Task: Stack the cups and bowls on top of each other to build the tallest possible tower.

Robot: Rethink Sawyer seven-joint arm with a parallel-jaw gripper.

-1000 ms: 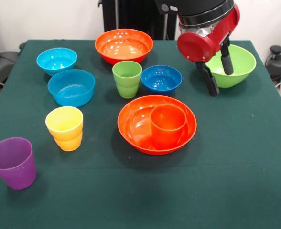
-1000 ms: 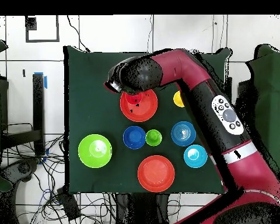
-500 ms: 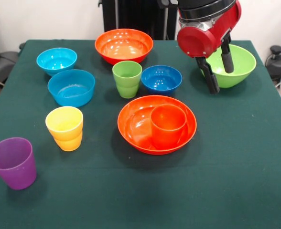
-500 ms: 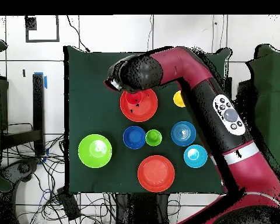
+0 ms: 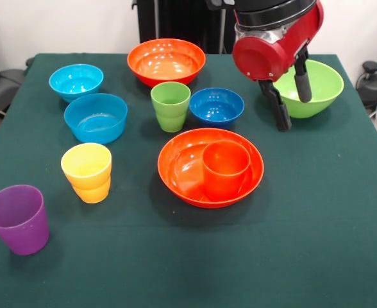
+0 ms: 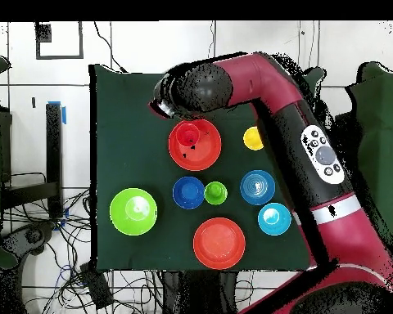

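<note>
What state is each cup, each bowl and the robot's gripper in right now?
Orange cup: upright, inside the near orange bowl.
Far orange bowl: upright, empty.
Green cup: upright, alone.
Yellow cup: upright, alone.
Purple cup: upright, alone.
Dark blue bowl: empty.
Two light blue bowls: empty, unstacked.
Green bowl: empty.
Gripper: open, holding nothing.

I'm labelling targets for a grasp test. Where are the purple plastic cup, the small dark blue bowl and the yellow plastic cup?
Purple plastic cup (image 5: 18, 221), front view, outer wall.
Small dark blue bowl (image 5: 216, 104), front view, inner floor.
Yellow plastic cup (image 5: 86, 168), front view, upper wall.
</note>
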